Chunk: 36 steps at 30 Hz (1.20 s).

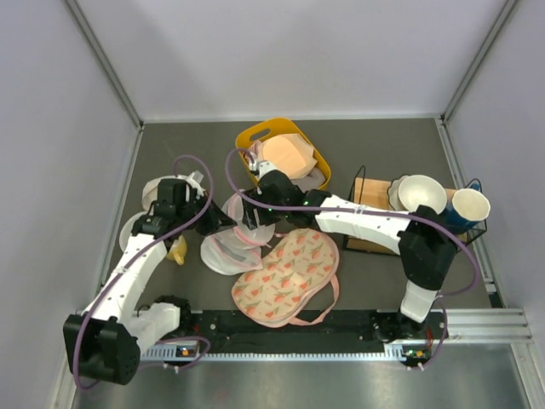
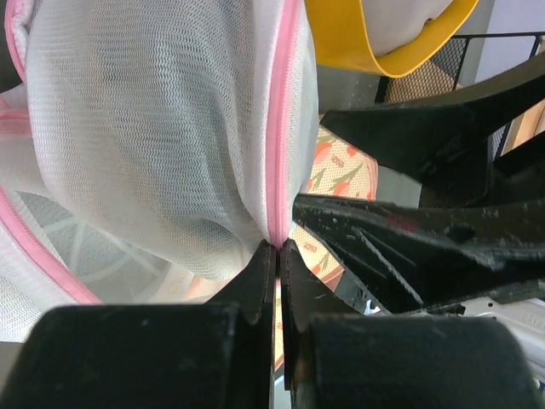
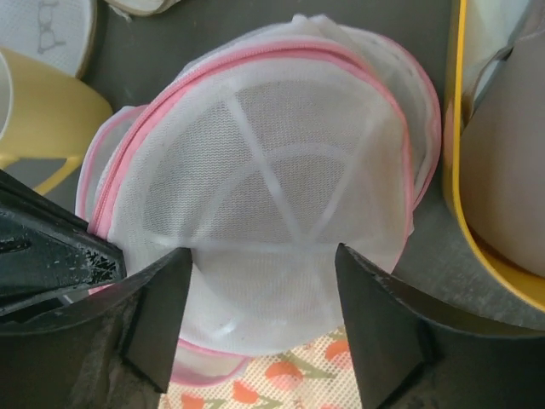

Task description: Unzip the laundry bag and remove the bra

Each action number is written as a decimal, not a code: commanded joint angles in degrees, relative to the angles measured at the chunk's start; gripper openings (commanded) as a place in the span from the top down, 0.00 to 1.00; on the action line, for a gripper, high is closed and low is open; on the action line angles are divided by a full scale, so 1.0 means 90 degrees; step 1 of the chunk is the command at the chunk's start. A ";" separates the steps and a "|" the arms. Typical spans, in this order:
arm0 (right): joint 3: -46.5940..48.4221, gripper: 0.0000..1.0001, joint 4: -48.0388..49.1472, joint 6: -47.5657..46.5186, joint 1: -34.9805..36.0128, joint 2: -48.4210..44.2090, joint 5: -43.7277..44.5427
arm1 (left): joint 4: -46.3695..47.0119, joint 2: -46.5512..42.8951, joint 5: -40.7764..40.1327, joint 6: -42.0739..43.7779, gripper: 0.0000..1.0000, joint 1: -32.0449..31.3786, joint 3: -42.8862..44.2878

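- Where the pink zipper point(image 2: 274, 162) edges the laundry bag point(image 2: 145, 128), the left pincer point(image 2: 277, 249) pinches it.
- Right pincer point(image 3: 262, 256) spread over the bag; yellow basket point(image 3: 453, 153) close on the far side.

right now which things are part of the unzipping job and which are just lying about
job: laundry bag, left gripper pinching its pink edge, right gripper open over it; bra not visible
lying about: yellow basket, tulip-print pouch, white bowl, blue cup
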 commanded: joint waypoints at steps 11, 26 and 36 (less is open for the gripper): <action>-0.0219 1.00 0.0373 0.0034 0.0022 -0.0533 0.0485 | 0.0320 -0.0462 0.0346 0.0066 1.00 0.0013 0.0179; -0.1762 1.00 0.1516 0.0141 0.0022 -0.1987 0.0074 | 0.0125 -0.0385 -0.0543 0.0379 0.28 0.0032 0.0921; -0.2055 1.00 0.1526 0.0152 0.0022 -0.2476 -0.0072 | 0.0019 0.1040 -0.0561 0.0720 0.31 -0.0211 0.1779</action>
